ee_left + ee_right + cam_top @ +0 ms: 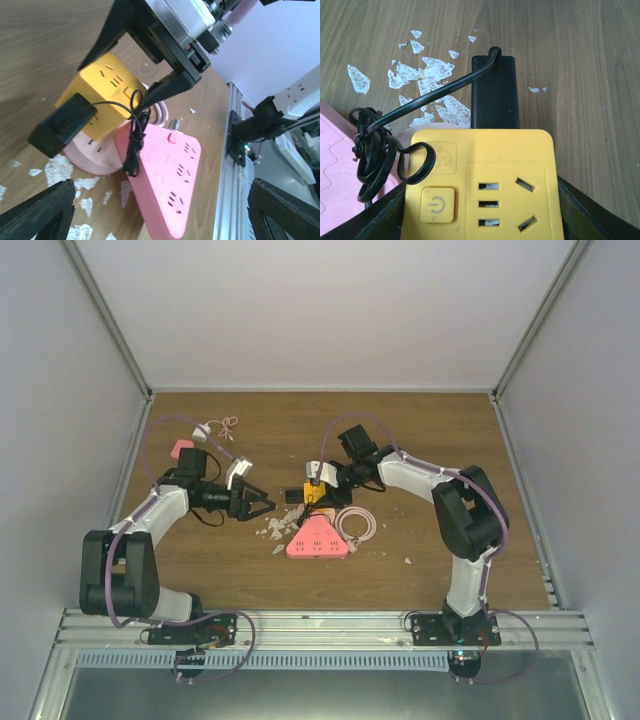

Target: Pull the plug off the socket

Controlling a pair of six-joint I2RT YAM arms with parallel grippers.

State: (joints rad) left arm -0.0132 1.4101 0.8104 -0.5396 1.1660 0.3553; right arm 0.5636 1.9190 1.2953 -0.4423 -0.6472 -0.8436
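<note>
Where the two arms converge at the centre of the overhead view, the yellow socket cube (314,500) sits just above the apex of a pink triangular power strip (318,539). Socket cube: rounded yellow body. The face seen in the right wrist view carries a square power button, three short slots and two slanted slots.

Black plug (494,92): a rectangular black adapter block seated in the cube's far side and projecting toward the top of the right wrist view. Its thin black cord (375,150) leaves the outer end, crosses to the left of that frame and ends in a tied bundle over the edge of the strip.

Right gripper (317,483): fingers (380,220) lie against two opposite sides of the cube, clamping it.

Left gripper (262,506): jaws spread wide and holding nothing. The tips are near the plug on its left in the overhead view, not touching it.

Setting: plain white walls (330,310) enclose the cell on three sides. The floor is a brown wood-grain tabletop (430,440). An aluminium rail (330,625) runs along the bottom of the frame and carries both arm bases. A pink cable coil (356,522) lies just right of the strip. White flakes (427,75) are scattered on the wood beside the plug.
</note>
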